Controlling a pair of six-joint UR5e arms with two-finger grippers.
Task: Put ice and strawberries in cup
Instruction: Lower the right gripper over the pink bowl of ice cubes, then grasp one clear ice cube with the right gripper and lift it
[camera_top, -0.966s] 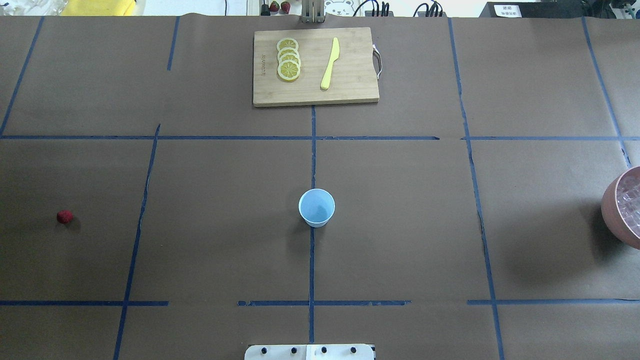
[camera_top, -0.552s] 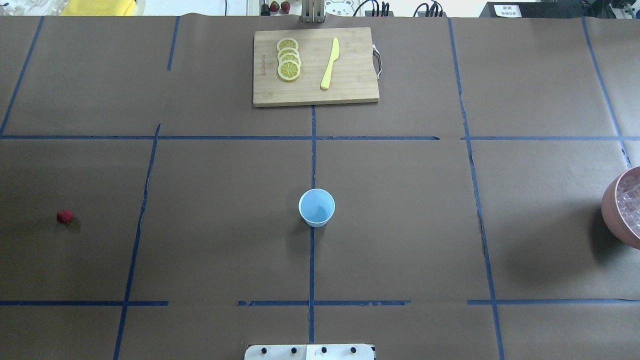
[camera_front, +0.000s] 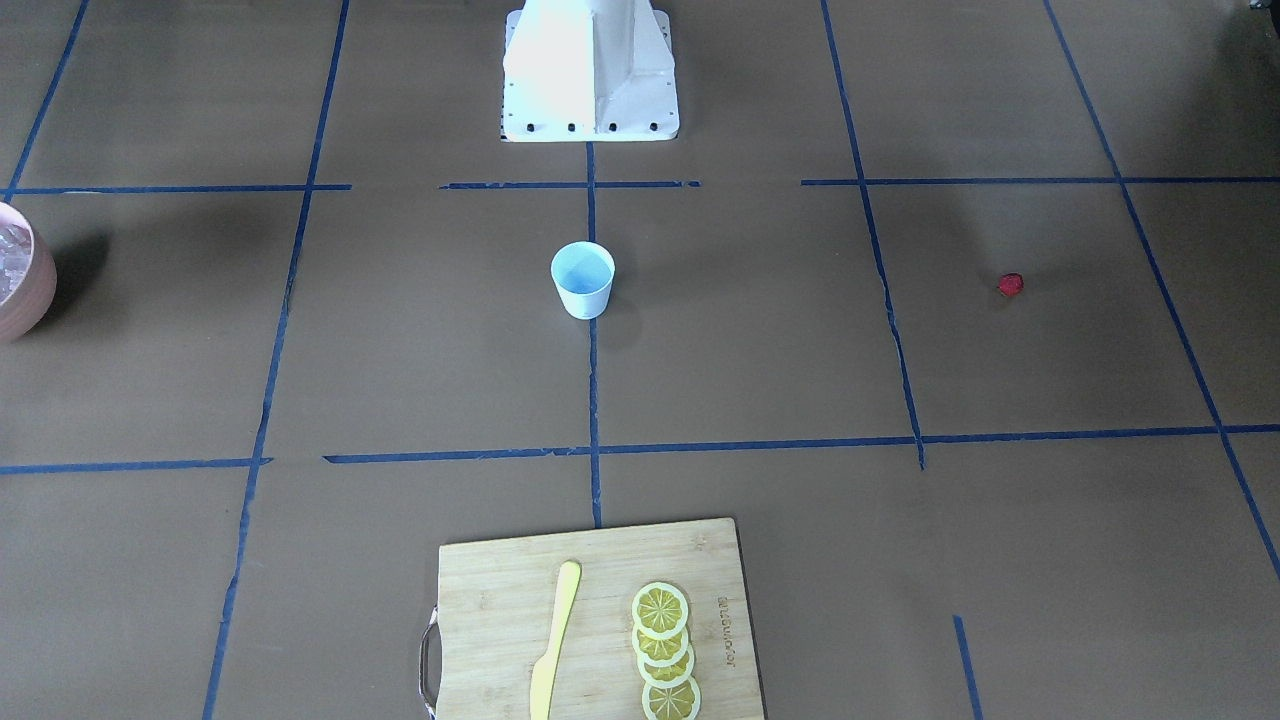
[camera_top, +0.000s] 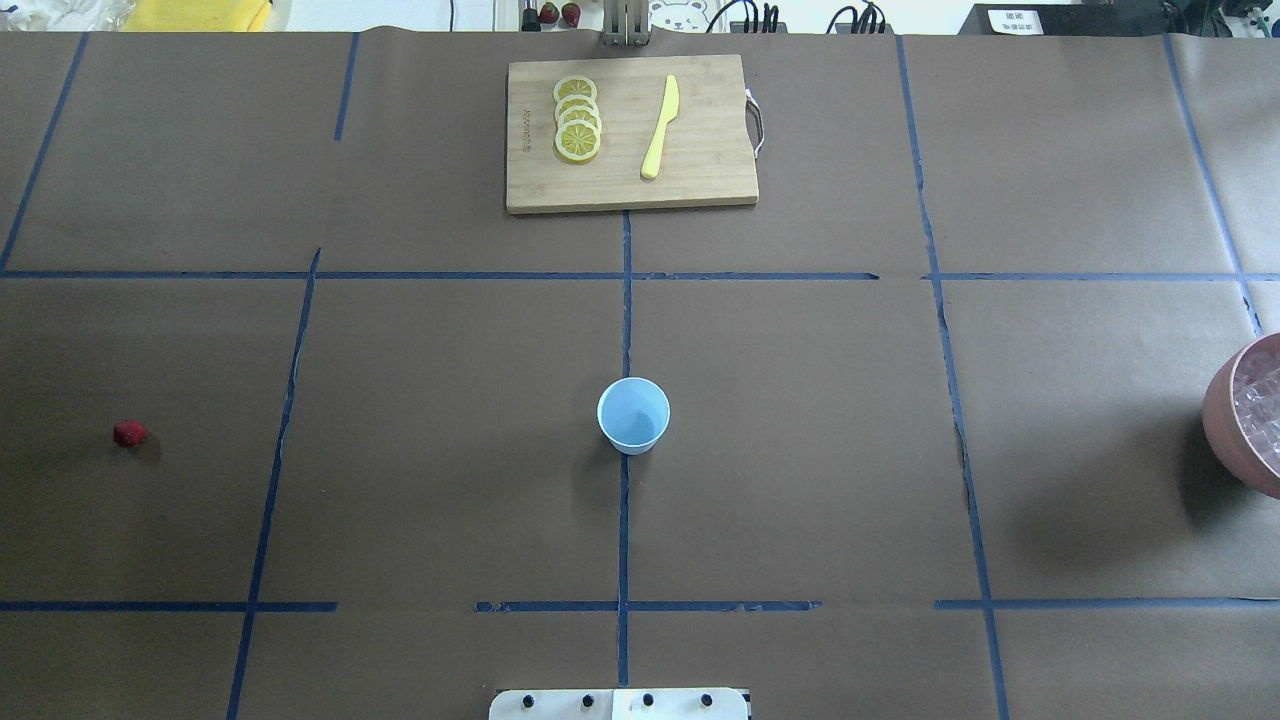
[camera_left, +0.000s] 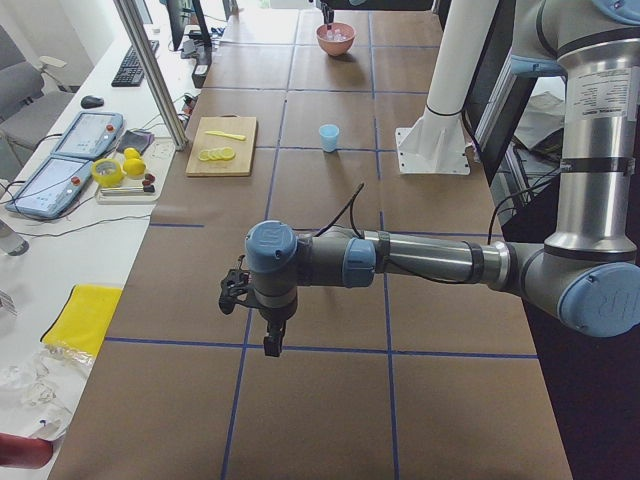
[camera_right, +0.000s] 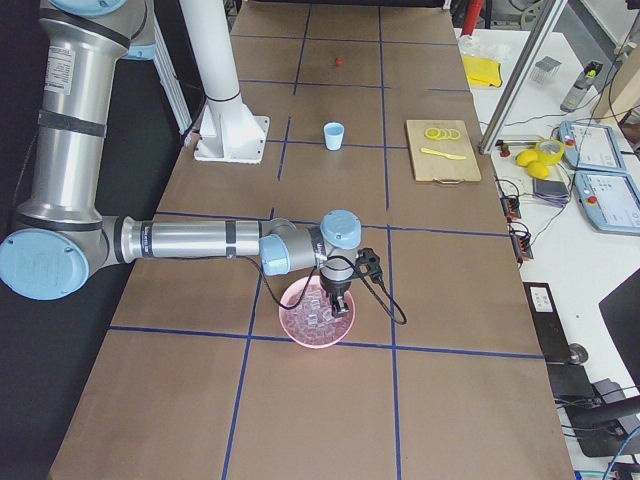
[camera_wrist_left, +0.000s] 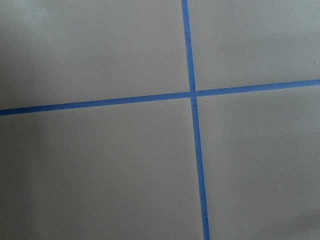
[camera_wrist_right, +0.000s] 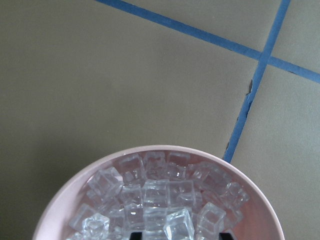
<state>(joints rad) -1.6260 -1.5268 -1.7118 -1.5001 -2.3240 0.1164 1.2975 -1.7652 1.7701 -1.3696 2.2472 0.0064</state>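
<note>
Overhead exterior view, from left to right: the strawberry lies alone on the table, near the left edge, with bare brown paper all around it. The cup stands upright at the centre on a blue tape line, well apart from everything else. Behind it, at the far edge, a cutting board carries lemon slices and a yellow knife. At the right edge a pink bowl is cut off by the frame, and the ice is heaped inside it.

The left tool is seen only in the exterior left view, hanging above bare table, and whether it is spread cannot be told. The right tool is held over the bowl. In the right wrist view, two dark fingertips are seen well apart at the lower edge, so it is spread, with ice between.
</note>
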